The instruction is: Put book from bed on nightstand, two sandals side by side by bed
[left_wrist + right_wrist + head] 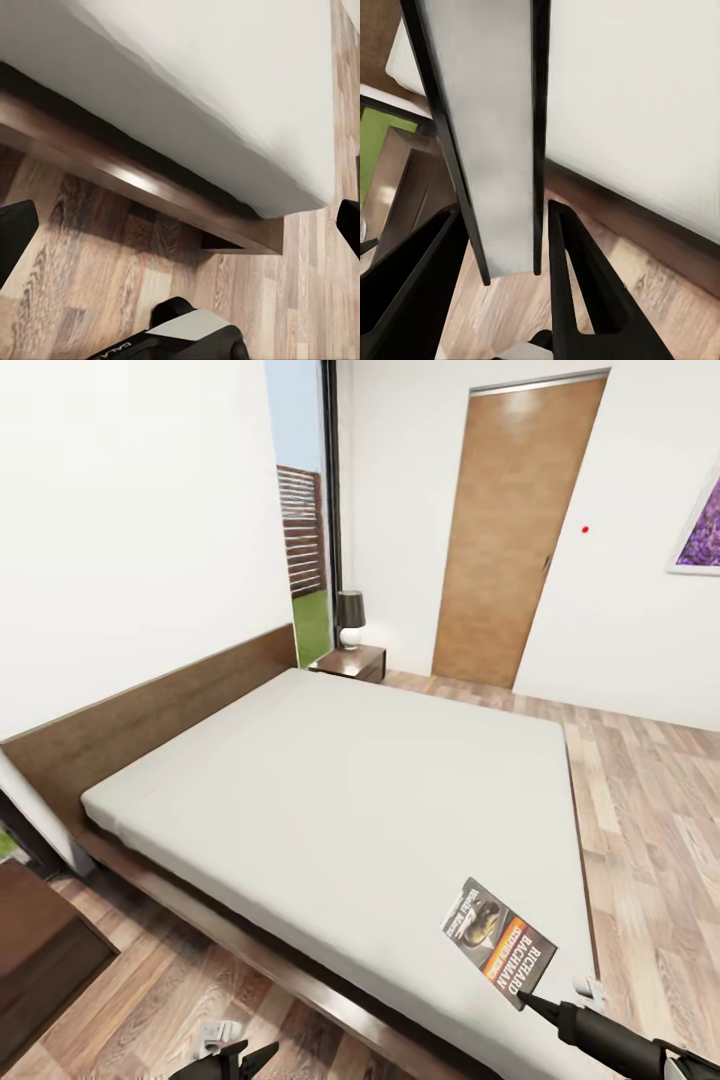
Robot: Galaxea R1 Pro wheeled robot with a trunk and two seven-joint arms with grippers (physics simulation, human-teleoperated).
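Head view: bed (pixel 340 790) runs diagonally, white mattress on dark wood frame, headboard on the left wall side. Book (pixel 498 941) is held up in the right gripper above the near right part of the mattress, orange band and "RICHARD" lettering visible. Right gripper (pixel 540 1008) comes in from the lower right, fingertip at the book's near edge. Left gripper (pixel 245 1058) sits low at the bottom edge over the wood floor (pixel 650 810), fingers apart, holding nothing. Nightstand (pixel 352 660) stands at the far head of the bed with a lamp (pixel 350 618) on top, beside the window (pixel 300 510); brown door (pixel 510 530) beyond. Left wrist view: fingers (pixel 15 236) spread wide at the frame edges, empty, over the floor beside the bed frame corner (pixel 255 236). Right wrist view: the book (pixel 499 135) seen edge-on, standing between the two dark fingers (pixel 585 292), mattress (pixel 637 97) behind.
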